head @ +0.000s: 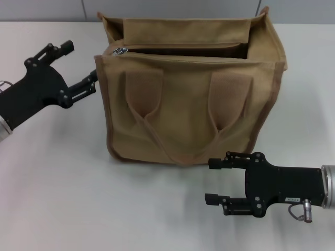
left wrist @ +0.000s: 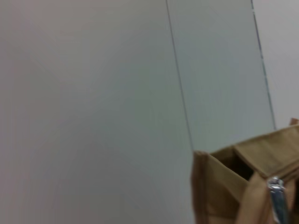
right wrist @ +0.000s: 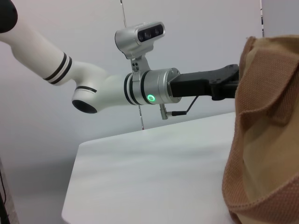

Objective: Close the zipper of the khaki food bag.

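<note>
The khaki food bag (head: 188, 104) stands upright on the white table, its two strap handles facing me. Its zipper (head: 183, 49) lies open along the top, with the silver slider (head: 120, 50) at the bag's left end. My left gripper (head: 80, 64) is open just left of the bag's upper left corner, its nearer fingertip at the bag's side edge. The left wrist view shows that corner (left wrist: 219, 186) and the slider (left wrist: 276, 198) close by. My right gripper (head: 212, 181) is open and empty above the table in front of the bag's right half.
The white table (head: 78, 198) spreads around the bag, with a grey wall (head: 52, 10) behind it. The right wrist view shows the bag's side (right wrist: 266, 140) and my left arm (right wrist: 145, 88) reaching toward it.
</note>
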Robot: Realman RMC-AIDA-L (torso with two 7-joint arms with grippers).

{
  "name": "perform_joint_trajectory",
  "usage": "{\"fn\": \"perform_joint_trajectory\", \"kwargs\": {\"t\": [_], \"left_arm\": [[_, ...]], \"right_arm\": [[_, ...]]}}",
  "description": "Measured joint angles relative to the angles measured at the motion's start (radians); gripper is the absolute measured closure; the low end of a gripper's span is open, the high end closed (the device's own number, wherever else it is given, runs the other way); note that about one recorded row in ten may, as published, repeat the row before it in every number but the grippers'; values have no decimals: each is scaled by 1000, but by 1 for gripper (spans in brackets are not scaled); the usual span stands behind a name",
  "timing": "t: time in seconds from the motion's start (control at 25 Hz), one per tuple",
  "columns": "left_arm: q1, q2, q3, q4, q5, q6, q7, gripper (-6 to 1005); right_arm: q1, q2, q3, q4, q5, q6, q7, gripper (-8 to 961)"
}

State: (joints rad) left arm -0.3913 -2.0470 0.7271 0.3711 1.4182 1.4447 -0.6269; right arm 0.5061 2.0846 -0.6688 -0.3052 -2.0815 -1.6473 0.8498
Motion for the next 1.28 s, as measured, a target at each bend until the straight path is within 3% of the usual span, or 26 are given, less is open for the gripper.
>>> {"fn": "perform_joint_trajectory", "kwargs": {"t": [0.08, 0.24, 0.56, 0.92, 1.04, 1.12, 1.28], "left_arm": [[2, -17, -61, 2, -6, 2, 49, 167], [3, -22, -96, -8, -8, 8, 72, 167], [3, -22, -74, -13, 1, 17, 95, 167], [-19, 25, -73, 6, 126, 82, -37, 166], [-36, 19, -73, 6, 150, 61, -35, 166], [-53, -4, -78, 10, 149, 1, -1, 166], [-56, -13, -93, 15, 142, -34, 25, 166]], "right_arm": [[0, 0, 0, 0, 0, 0, 0, 227], [0, 0, 0, 0, 0, 0, 0, 227], [1, 0, 0, 0, 0, 0, 0, 227], [1, -1, 0, 0, 0, 0, 0, 227], [1, -1, 0, 0, 0, 0, 0, 228], [2, -1, 0, 0, 0, 0, 0, 228], [1, -2, 0, 0, 0, 0, 0, 228]]}}
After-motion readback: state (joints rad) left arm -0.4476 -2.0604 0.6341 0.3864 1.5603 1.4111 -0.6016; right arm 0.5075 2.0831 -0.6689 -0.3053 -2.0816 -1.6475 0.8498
